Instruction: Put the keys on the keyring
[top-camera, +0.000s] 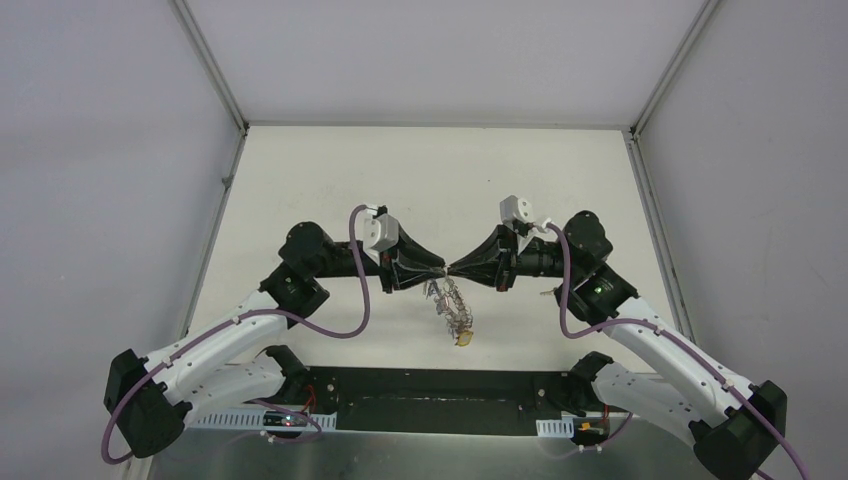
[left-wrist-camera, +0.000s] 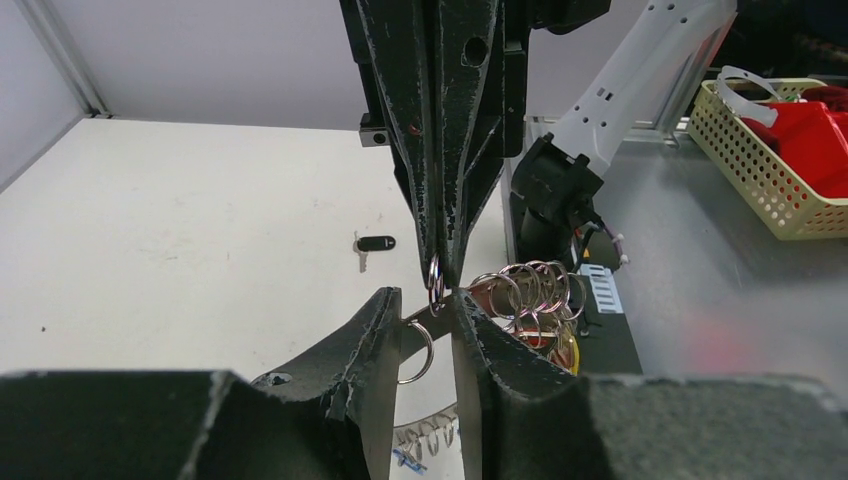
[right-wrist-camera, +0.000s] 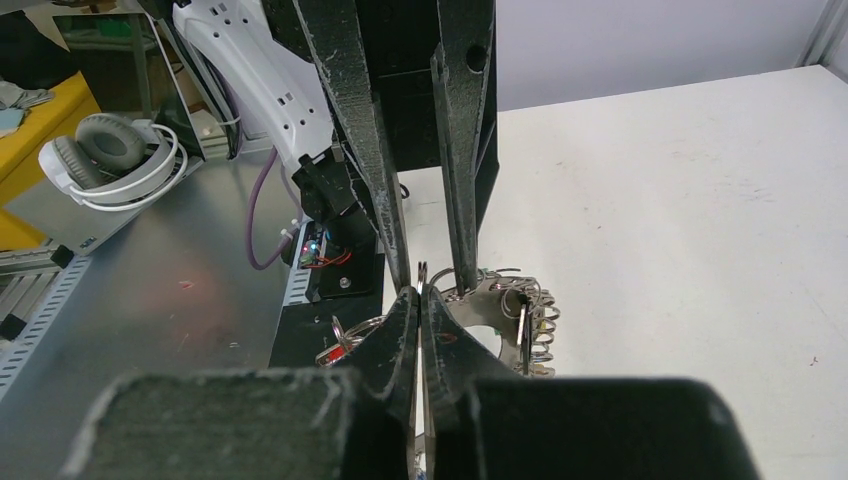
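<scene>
One table (top-camera: 330, 180), centre: keyring (top-camera: 452, 308) dangling toward 6 o'clock of met tips; pinched shut in right claw (right-wrist-camera: 418, 292); straddled by left claw (left-wrist-camera: 428, 318), narrow, gap showing; likely prising ring open; next, fetch black key (left-wrist-camera: 375, 243) lying to the right of both claws.

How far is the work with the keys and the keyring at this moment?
Done: the keyring hangs from the shut right claw, apparently off the table. In hand: the left claw stands narrowly around one small ring; whether it grips is unclear. Left: at least the black-headed key lies loose on the table, not yet threaded.
</scene>
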